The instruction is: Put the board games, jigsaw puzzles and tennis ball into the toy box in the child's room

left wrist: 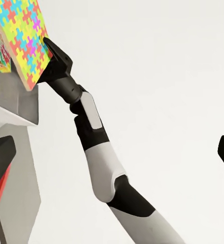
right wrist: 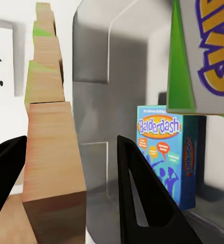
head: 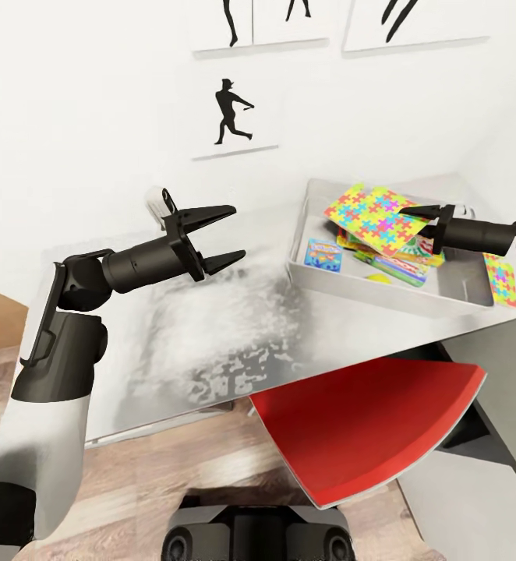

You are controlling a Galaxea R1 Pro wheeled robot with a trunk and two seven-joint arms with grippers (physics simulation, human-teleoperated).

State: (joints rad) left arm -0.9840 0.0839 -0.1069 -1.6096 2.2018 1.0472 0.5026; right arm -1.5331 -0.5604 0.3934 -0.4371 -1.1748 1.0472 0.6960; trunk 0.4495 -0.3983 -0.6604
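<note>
**Jigsaw held over the bin, ready to drop**

The thin multicoloured jigsaw sheet (head: 376, 216) sits edge-on between the right gripper's (head: 411, 215) jaws, which are clamped on it, above the shallow silvery toy box (head: 367, 287) on the pale grey table (head: 172, 327). To finish well, I judge the sheet should be lowered flatter over the boxes beneath the jaws before release. The blue box (right wrist: 165, 152) beyond the fingertips reads "Balderdash". The left gripper (head: 225, 235) hovers with jaws apart, empty.

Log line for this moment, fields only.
right gripper: shut on jigsaw puzzle over toy box | left gripper: open, empty | second jigsaw sheet: on table, outside box
</note>
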